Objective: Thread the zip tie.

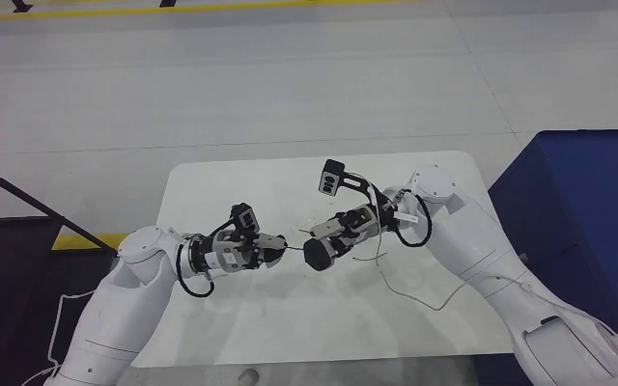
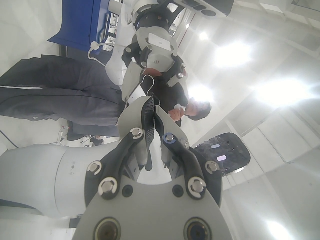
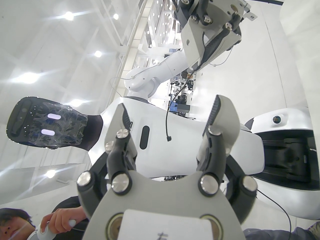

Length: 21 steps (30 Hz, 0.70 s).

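Note:
Above the middle of the white table (image 1: 222, 193) the two grippers face each other tip to tip. My left gripper (image 1: 277, 249) (image 2: 151, 102) is shut on a thin black zip tie (image 2: 150, 86). The tie curves out of its fingertips toward the other arm. My right gripper (image 1: 311, 251) (image 3: 171, 106) stands open a short way off, the tie's free end between its fingers (image 3: 221, 111). In the left wrist view the right gripper (image 2: 150, 89) sits at the tie's end. The tie, with its small head, hangs between the two grippers.
A blue cabinet (image 1: 570, 212) stands close to the table's right edge. A thin white cable (image 1: 415, 294) lies on the table beneath the right arm. A dark rail (image 1: 48, 207) runs past the left side.

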Tool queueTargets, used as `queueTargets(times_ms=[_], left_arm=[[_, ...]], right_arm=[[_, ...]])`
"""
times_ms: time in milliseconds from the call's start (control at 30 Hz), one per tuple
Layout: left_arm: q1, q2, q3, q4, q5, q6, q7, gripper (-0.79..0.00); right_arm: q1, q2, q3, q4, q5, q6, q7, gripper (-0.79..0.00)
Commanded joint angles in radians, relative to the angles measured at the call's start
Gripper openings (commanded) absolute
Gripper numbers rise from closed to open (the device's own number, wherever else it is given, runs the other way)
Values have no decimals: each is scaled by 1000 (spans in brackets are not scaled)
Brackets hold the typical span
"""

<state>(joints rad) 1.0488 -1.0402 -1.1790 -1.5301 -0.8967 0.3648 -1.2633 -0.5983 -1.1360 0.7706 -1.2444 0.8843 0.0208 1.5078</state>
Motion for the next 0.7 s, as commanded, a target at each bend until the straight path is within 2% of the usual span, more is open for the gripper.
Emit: queueTargets(times_ms=[0,33,67,133,167,267,367,667], left_arm=[[0,2,2,-5,11,6,-5,-785],[-1,3,4,-8,18,12,-10,-785],[0,3,6,-10,23,17,-16,-785],[0,5,7,-14,37,16,-16,-785],[1,6,7,-14,44,14,-9,-785],[-1,6,14,-10,56,14,-4,-785],[-3,5,22,-13,53,14,-8,-785],[-1,8,17,-25,42,20,2,-785]], right_arm=[[-3,-1,3,0,-7,10,-5,0],[-3,-2,3,-2,-11,12,-7,0],[-5,-3,1,-4,-14,15,-8,-52],[-5,-6,-2,-7,-21,21,-8,-329],[-5,-7,-4,-11,-26,21,-2,-413],[-4,-11,-6,-11,-30,17,12,-425],[-2,-13,-1,-5,-40,18,15,-517],[-9,-13,14,-5,-71,33,17,-529]])
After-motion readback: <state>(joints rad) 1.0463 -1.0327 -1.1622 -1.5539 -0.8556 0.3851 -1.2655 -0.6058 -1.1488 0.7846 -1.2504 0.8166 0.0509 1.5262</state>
